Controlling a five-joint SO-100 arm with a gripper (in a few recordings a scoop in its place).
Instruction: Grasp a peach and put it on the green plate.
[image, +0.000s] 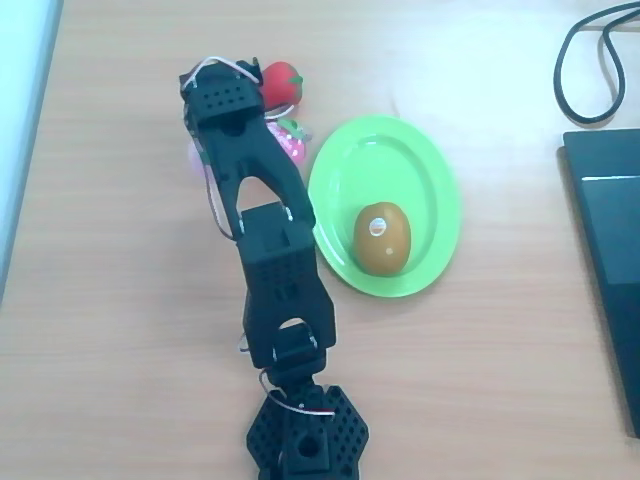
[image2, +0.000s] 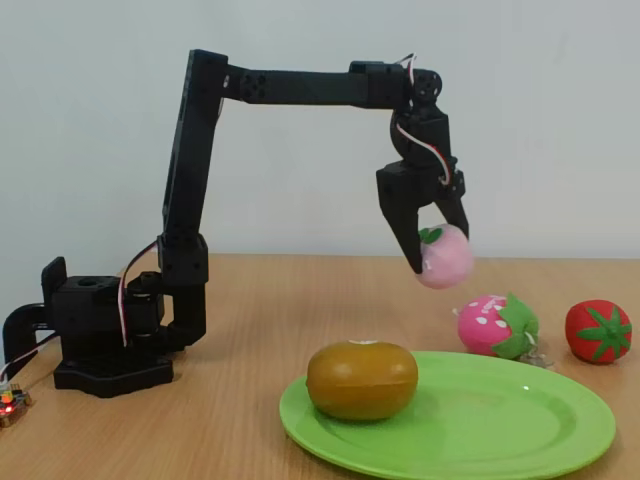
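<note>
While raised above the table, end effector (image2: 432, 243) clenched around the peach (image2: 446, 256), beyond the green plate (image2: 520, 425).

Bright even light, soft shadows, pics slightly blurry.

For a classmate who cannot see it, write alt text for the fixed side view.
A black robot arm's pincer holds a pale pink peach in the air above a wooden table. Below, a brown kiwi lies on a green plate; a pink strawberry and a red tomato sit behind it.
</note>
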